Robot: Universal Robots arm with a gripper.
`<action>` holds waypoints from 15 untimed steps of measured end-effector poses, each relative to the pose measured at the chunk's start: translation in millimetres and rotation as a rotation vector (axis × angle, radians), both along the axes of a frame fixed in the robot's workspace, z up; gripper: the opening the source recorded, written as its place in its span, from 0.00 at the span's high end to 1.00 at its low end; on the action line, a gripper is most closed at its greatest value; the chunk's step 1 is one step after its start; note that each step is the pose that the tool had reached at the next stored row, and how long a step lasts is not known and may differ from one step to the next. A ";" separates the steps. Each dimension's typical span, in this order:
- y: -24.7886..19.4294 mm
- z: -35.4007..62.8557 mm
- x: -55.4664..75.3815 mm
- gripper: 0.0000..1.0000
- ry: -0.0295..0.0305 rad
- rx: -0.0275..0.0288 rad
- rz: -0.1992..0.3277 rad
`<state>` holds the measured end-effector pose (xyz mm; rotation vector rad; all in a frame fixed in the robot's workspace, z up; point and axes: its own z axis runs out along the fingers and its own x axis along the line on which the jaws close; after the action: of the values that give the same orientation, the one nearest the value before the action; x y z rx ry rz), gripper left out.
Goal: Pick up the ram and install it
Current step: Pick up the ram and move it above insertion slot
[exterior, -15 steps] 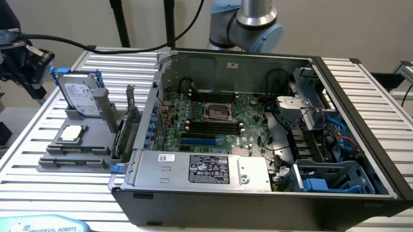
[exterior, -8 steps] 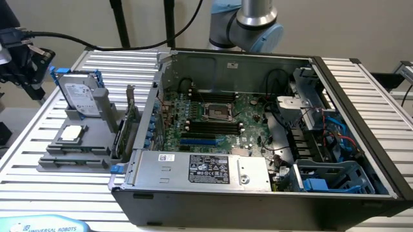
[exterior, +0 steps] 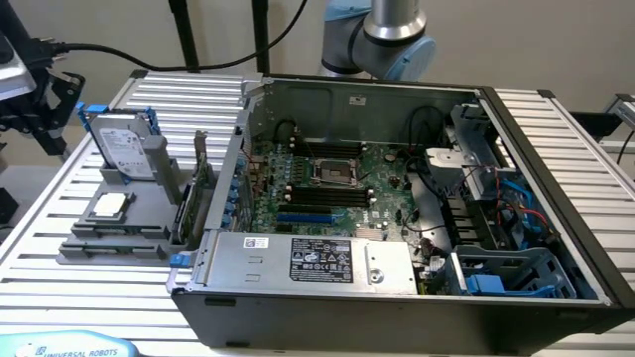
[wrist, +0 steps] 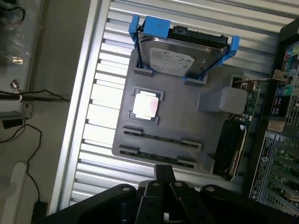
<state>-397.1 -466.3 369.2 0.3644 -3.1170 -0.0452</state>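
Overhead, a black two-fingered gripper [wrist: 163,176] hangs above a grey moulded plastic holder [wrist: 187,114], its fingers pressed together with nothing between them. Its tip sits over the holder's edge where the ram [wrist: 161,139], a long, narrow green circuit-board stick, stands on its long side in a groove. A second stick [wrist: 156,157] of the same kind stands parallel in the next groove, closer to that edge. The gripper touches neither; it hangs well above them.

The holder rests on a slatted aluminium table [exterior: 59,297]. Just past the sticks, toward the holder's middle, lies a square silver processor chip [wrist: 145,105]. At the holder's opposite edge a silver hard drive in a blue plastic caddy [wrist: 180,53] is propped upright. Along the holder's edge nearest the computer, a tall green expansion card with a metal bracket [wrist: 247,100] stands on edge.

Just beside that edge sits an open black computer case [exterior: 397,323]. The upright card and the case's side wall stand between the sticks and the green motherboard [exterior: 382,167] lying inside. Long black memory slots [exterior: 328,195] run across the board beside the processor socket. A silver power supply with a printed label [exterior: 308,260] lies along the case's near wall. A silver and pale-blue robot arm [exterior: 392,30] rises behind the case's far wall.
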 end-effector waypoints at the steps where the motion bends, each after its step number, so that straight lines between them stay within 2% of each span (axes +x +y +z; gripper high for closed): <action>1: 0.0 -0.1 0.0 0.89 0.0008 -0.0006 0.017; 15: 0.0 -1.8 0.0 0.89 0.0024 -0.0027 0.272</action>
<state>-397.1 -466.3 367.3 0.7818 -3.0326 -0.0403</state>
